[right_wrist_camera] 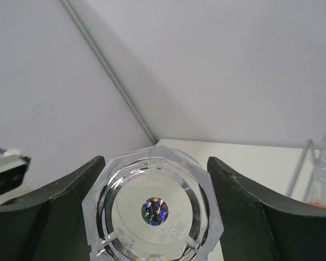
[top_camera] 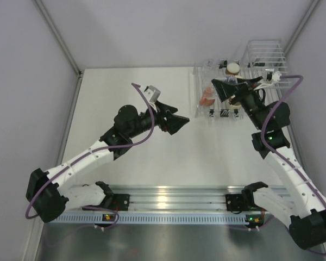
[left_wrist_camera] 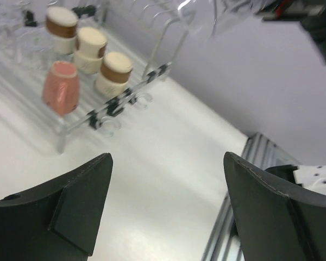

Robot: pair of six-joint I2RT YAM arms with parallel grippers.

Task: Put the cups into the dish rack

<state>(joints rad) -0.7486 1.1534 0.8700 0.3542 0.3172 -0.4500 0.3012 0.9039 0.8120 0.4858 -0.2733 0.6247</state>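
Note:
The white wire dish rack (top_camera: 202,81) stands at the back right, its taller basket (top_camera: 266,54) at the far right. In the left wrist view the rack (left_wrist_camera: 115,105) holds three brown cups upside down, cream bases up (left_wrist_camera: 89,48), with the salmon-orange cup (left_wrist_camera: 61,87) beside them. My right gripper (top_camera: 238,86) hangs over the rack, shut on a clear plastic cup (right_wrist_camera: 155,209) whose base, with a shiny sticker, faces the camera. My left gripper (top_camera: 179,122) is open and empty over the bare table left of the rack, jaws wide apart (left_wrist_camera: 167,157).
The white table (top_camera: 130,163) is bounded by grey walls on the left, back and right. A metal rail (top_camera: 168,198) carrying the arm bases runs along the near edge. Blurred clear shapes (left_wrist_camera: 11,32) sit at the rack's far end.

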